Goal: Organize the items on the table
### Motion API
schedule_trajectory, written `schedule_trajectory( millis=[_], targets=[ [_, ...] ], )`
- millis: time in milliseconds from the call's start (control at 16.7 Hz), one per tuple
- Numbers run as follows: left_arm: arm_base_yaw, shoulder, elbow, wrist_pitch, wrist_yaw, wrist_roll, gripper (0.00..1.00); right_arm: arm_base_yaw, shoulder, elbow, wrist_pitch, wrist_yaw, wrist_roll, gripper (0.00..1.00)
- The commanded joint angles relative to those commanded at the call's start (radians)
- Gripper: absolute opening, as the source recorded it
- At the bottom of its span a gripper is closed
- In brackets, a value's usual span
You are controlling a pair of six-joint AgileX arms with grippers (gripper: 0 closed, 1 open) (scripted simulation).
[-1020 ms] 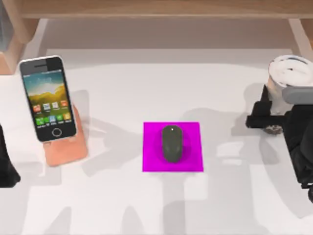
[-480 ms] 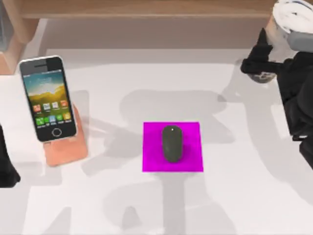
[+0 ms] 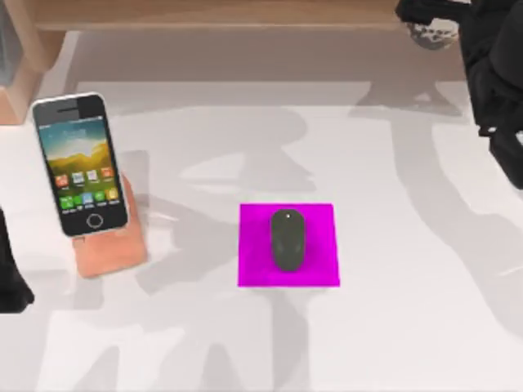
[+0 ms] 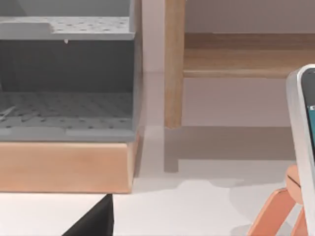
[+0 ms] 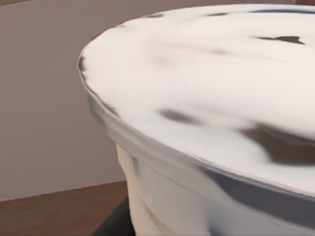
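The right gripper (image 3: pixel 426 18) is clamped on the bubble-tea cup (image 5: pixel 206 123) at the top view's upper right, over the wooden shelf frame (image 3: pixel 245 15), and is still carrying it farther back.

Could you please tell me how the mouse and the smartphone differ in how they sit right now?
The mouse lies flat on the magenta pad near the table's middle; the smartphone leans propped on the orange stand at the left. The mouse is dark grey and oval; the smartphone is rectangular, white-edged, with a colourful screen. Neither is touched by a gripper.
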Motion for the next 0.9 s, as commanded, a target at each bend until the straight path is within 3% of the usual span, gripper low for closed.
schedule_trajectory(
  millis=[480,900],
  targets=[
    [0.000,0.000,0.000,0.000,0.000,0.000,1.00,-0.005,0.181,0.498,-0.499,-0.009,-0.075,0.00],
    [0.000,0.000,0.000,0.000,0.000,0.000,1.00,0.002,0.229,0.572,-0.574,-0.029,-0.102,0.00]
  ],
)
